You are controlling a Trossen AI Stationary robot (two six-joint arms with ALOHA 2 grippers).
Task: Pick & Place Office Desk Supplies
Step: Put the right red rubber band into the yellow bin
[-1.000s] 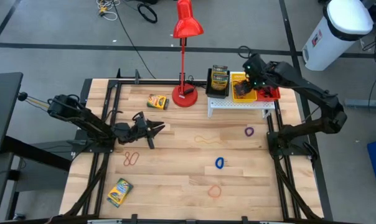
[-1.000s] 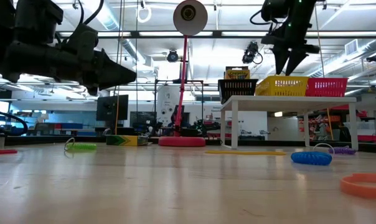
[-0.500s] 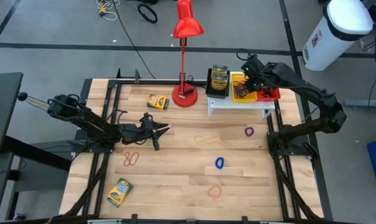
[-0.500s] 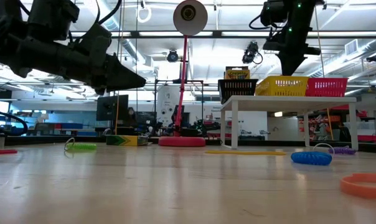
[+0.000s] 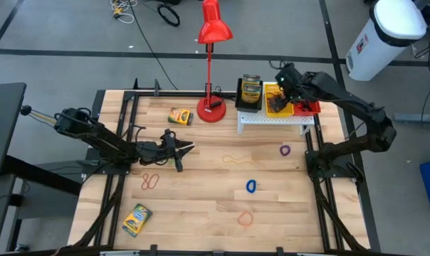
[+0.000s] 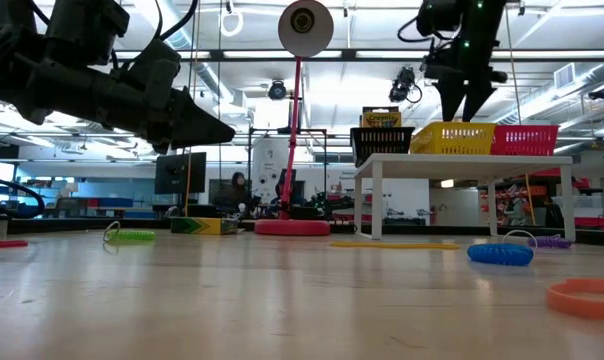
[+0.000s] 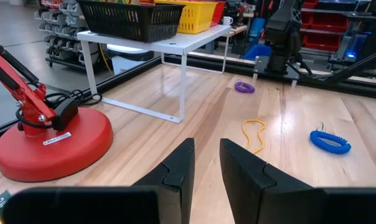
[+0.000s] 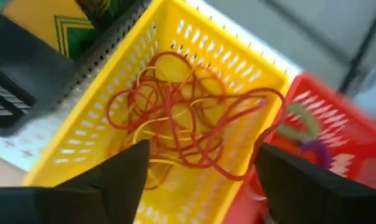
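Observation:
My right gripper (image 8: pixel 200 186) hangs open over the yellow mesh bin (image 8: pixel 113 124), which holds a tangle of red and yellow rubber bands (image 8: pixel 188 118). The black bin (image 5: pixel 250 93) with a crayon box, the yellow bin (image 5: pixel 275 91) and the red bin (image 5: pixel 312 107) stand on a white riser (image 5: pixel 275 119). My left gripper (image 5: pixel 187 148) hovers over the table's left half, its fingers (image 7: pixel 244 168) a narrow gap apart with nothing between. Loose bands lie on the table: red (image 5: pixel 150 181), yellow (image 5: pixel 233 160), blue (image 5: pixel 251 186), purple (image 5: pixel 285 150), orange (image 5: pixel 245 218). Two crayon boxes (image 5: pixel 179 116) (image 5: pixel 137 219) lie flat on the wood.
A tall red desk lamp (image 5: pixel 211 107) stands on its round base left of the riser, near the far edge. The red bin (image 8: pixel 325 137) holds green and purple bands. Black frame rails run along both table sides. Bare wood lies at the table's middle and near edge.
My right gripper, staying above the yellow bin, has opened wider. My left gripper's fingers have swung a little toward the table's right edge and tipped slightly, then kept still.

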